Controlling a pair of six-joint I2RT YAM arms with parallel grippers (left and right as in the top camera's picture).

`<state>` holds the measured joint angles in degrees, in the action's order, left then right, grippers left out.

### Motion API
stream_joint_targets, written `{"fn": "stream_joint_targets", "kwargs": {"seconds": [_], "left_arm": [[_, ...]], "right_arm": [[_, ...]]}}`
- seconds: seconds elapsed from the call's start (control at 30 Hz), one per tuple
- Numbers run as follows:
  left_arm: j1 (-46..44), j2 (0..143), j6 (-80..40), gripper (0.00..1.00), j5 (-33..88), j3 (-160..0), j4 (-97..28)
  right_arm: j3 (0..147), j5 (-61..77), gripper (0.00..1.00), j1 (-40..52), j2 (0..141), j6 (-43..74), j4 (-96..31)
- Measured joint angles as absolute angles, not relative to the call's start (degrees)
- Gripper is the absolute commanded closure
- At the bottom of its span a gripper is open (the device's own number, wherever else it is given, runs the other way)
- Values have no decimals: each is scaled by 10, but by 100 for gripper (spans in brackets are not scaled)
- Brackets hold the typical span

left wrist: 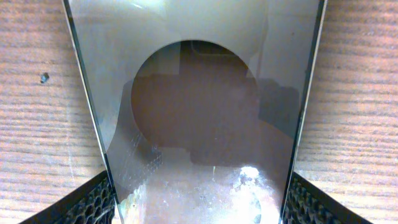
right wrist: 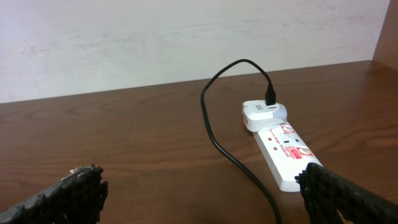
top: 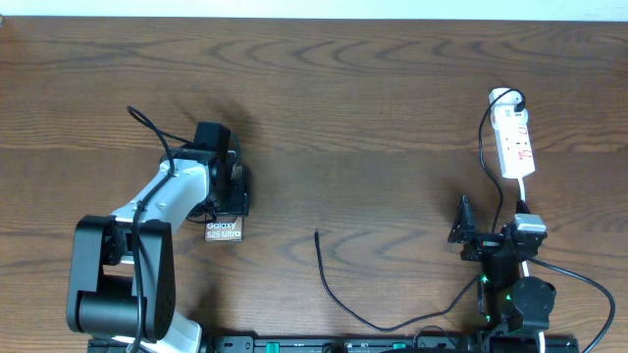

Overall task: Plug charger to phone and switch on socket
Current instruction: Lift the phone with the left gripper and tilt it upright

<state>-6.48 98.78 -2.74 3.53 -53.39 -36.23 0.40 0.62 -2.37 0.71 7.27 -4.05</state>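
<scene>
You worked over a dark brown, wood-grained table (top: 392,118), evenly lit. Behind its far edge you had a plain off-white wall (right wrist: 155,37), meeting a tan panel (right wrist: 387,25) at the right wrist view's edge.

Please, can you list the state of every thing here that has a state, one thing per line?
phone: gripped at its sides, nothing plugged in.
charger: one end in the adapter on the socket, other end loose on the table.
socket: adapter plugged in; switch position too small to tell.
left claw: shut on the phone.
right claw: open, empty.
</scene>
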Motion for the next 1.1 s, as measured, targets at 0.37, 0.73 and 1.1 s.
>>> {"fn": "stream_joint_targets", "kwargs": {"seconds": [0.37,0.73,1.1], "left_arm": [[-65,965,-27,93,39,-540,-373],[-65,887,-44,93,102,-541,-372],[-65,886,-99,93,345,-541,-324]], "right_arm": [[4,6,1,-24,7,73,-41],[4,6,1,-24,7,73,-41],[4,6,1,-24,7,73,-41]]}}
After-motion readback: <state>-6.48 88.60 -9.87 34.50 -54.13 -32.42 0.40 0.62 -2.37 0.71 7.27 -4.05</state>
